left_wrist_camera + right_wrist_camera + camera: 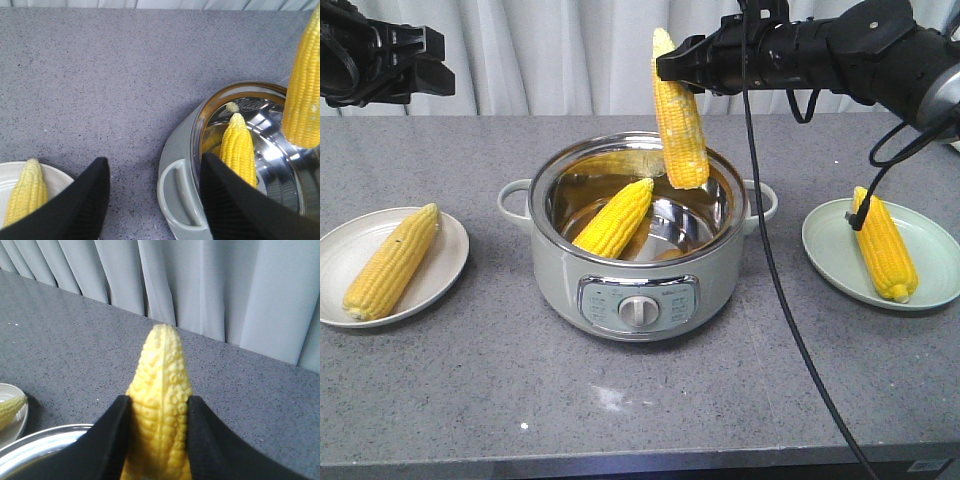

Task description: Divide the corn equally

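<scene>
The right gripper (670,66) is clamped on the hanging cob (681,130) just below its pointed tip. In the right wrist view its two black fingers (116,432) press the sides of the cob, and the tip sticks out past them toward the curtain (225,285). The cob hangs almost upright, with the tip up and the thick end down, over the back right part of the open pot (555,285). Its lower end is about level with the pot's rim. It is apart from the second cob (615,218), which lies tilted inside the pot with its tip resting toward the rim and its thick end down in the steel bowl.

To the left of the pot, well apart from it, the left plate (450,262) holds the third cob (392,262), which lies flat. To the right of the pot, the right plate (828,240) holds the fourth cob (885,245), also flat. A black cable (772,270) from the right arm hangs down in front of the pot's right handle.

The left gripper (155,159) is up and to the left of the pot. Its fingers are spread wide with nothing between them. In its wrist view the pot's left handle and the bare grey countertop (100,90) lie below, and it touches none of the corn.
</scene>
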Available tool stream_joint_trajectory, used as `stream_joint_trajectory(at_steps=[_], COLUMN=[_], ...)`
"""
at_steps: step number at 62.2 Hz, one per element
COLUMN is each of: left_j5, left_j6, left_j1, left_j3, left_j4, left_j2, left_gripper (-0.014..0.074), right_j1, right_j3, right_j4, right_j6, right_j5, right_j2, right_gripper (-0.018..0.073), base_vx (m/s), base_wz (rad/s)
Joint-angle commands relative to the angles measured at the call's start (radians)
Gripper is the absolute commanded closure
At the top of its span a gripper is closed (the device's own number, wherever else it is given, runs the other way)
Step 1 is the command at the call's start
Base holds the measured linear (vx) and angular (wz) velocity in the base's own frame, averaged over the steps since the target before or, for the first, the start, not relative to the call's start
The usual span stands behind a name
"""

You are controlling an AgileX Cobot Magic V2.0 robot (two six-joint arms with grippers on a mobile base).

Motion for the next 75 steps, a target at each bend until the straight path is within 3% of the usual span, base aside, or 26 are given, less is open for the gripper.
stream_joint_trajectory(at_steps=[1,6,16,22,27,34,54,62,75], left_j5=[-0.051,-0.061,-0.082,-0.096,-0.083,-0.003,0.302,0.322,0.322], left_j6=[0.013,0.094,0.361,0.385,0.377,0.274,-0.029,-0.114,-0.114], left_j1=[-0.003,-0.004,-0.039,-0.080,-0.124,-0.176,-0.305,-0.339,-0.353], left_j3=[-0.023,-0.023,-0.024,-0.031,-0.083,-0.236,-0.783,-0.811,-0.811], left_j4=[-0.083,-0.205,-0.523,-0.610,-0.587,-0.520,-0.160,-0.076,-0.022], left_j2=[-0.040,-0.040,-0.033,-0.008,0.040,0.141,0.463,0.524,0.565], left_gripper=[0.0199,0.0200,0.0200,0.0200,0.0198,0.0199,0.0199,0.0199,0.0199], right_j1=[-0.013,-0.032,-0.102,-0.149,-0.187,-0.233,-0.316,-0.326,-0.326], right_j3=[-0.031,-0.031,-0.031,-0.031,-0.031,-0.031,-0.031,-0.031,-0.031], right_j4=[0.047,0.048,0.064,0.062,0.061,0.060,0.055,0.054,0.048], right_j6=[-0.009,-0.009,-0.004,-0.004,-0.004,0.003,0.048,0.048,0.051], right_j5=[-0.044,-0.040,-0.006,0.021,0.042,0.067,0.113,0.127,0.147], right_j2=[-0.100,-0.149,-0.294,-0.368,-0.420,-0.462,-0.477,-0.476,-0.476], right_gripper=[0.0570,0.0570,0.0570,0.0569,0.0568,0.0568,0.0566,0.0566,0.0566], base_vx=[0.00,0.00,0.00,0.00,0.00,0.00,0.00,0.00,0.00], base_wz=[0.00,0.00,0.00,0.00,0.00,0.00,0.00,0.00,0.00])
